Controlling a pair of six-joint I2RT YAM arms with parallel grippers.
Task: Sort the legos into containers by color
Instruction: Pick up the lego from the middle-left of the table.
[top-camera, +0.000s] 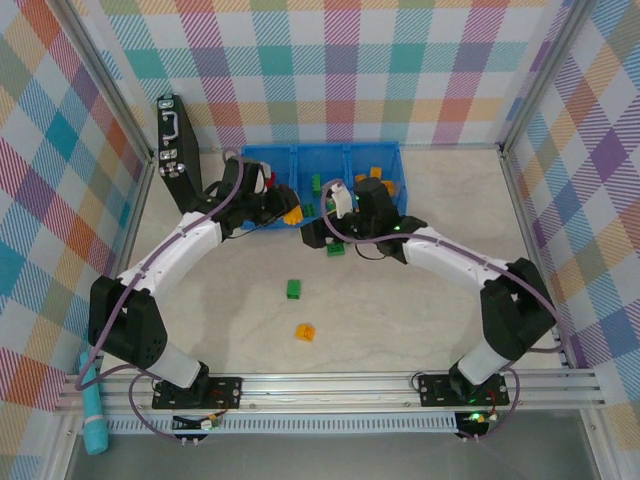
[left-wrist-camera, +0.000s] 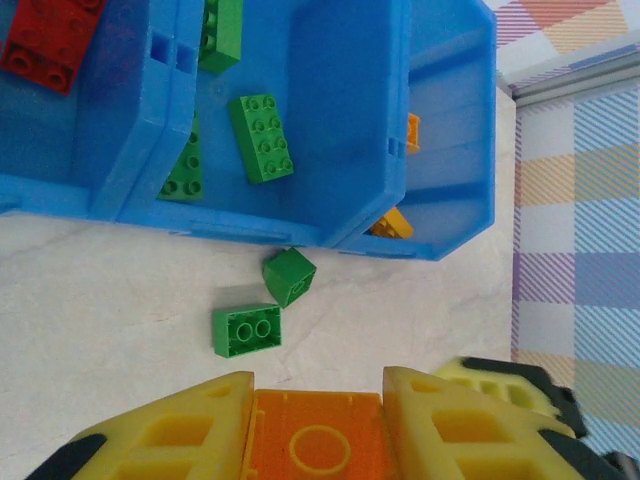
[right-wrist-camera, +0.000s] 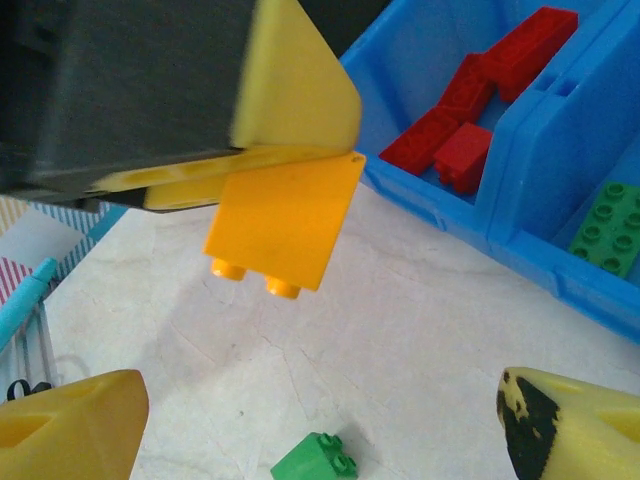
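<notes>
The blue containers (top-camera: 385, 160) stand at the back of the table. Red legos (right-wrist-camera: 470, 110) lie in the left bin, green ones (left-wrist-camera: 262, 137) in the middle bin, and orange ones (left-wrist-camera: 411, 131) in the right bin. My left gripper (top-camera: 282, 208) hovers just in front of the bins, shut on an orange lego (left-wrist-camera: 318, 440), whose studs point down in the right wrist view (right-wrist-camera: 285, 225). My right gripper (right-wrist-camera: 320, 420) is open above a green lego (right-wrist-camera: 315, 465) on the table. Two green legos (left-wrist-camera: 246, 330) (left-wrist-camera: 289, 276) lie by the bins' front wall.
A loose green lego (top-camera: 294, 289) and an orange one (top-camera: 305, 331) lie mid-table. A black case (top-camera: 172, 135) stands at the back left. A teal tool (top-camera: 92, 405) rests at the front left edge. Metal posts frame the cell.
</notes>
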